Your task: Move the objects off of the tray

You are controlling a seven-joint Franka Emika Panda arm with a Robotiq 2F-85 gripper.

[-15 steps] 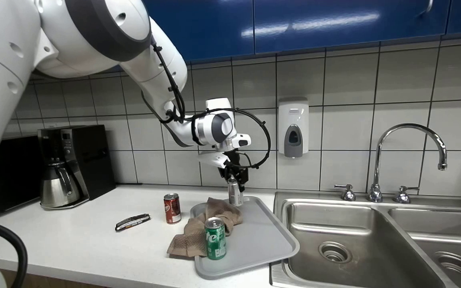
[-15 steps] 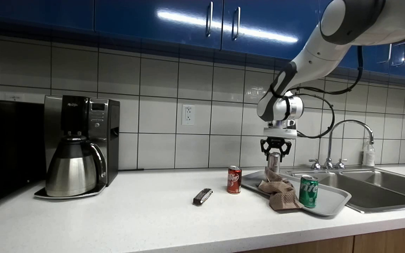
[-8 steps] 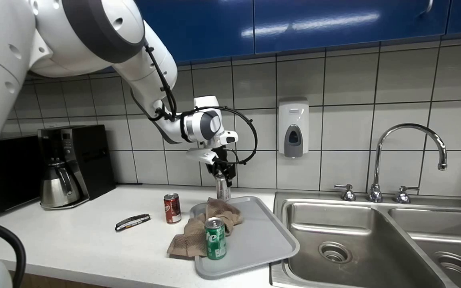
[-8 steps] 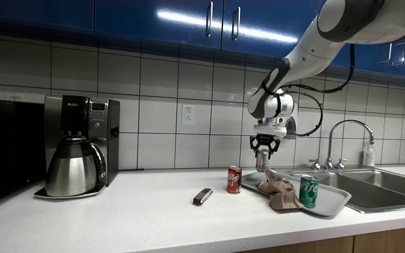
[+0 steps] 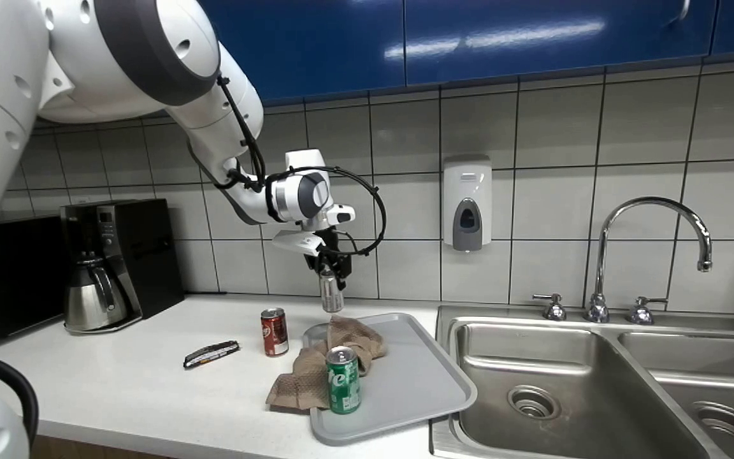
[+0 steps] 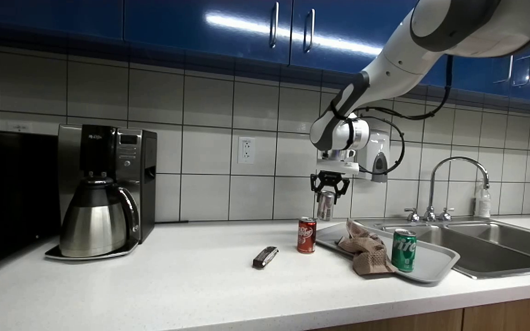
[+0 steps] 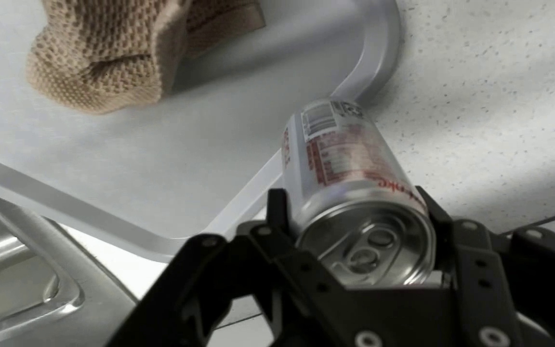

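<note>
Gripper [image 6: 327, 198]: pinching the silver can [image 7: 345, 154] near its top, holding it aloft, slightly tilted.
Silver can: under way, in the air by the rim of the tray [image 5: 418, 382], about 11 o'clock in an exterior view; cannot tell whether fully past it.
Red can [image 5: 274, 333]: off the tray, upright on the counter [image 5: 150, 382] at 10 o'clock.
Green can [image 5: 343, 380]: left to do, upright at 8 o'clock.
Cloth [image 5: 309, 379]: left to do, one end over the rim towards 9 o'clock.
Since a second ago: silver can higher and shifted towards 9 o'clock; everything else unmoved.
</note>
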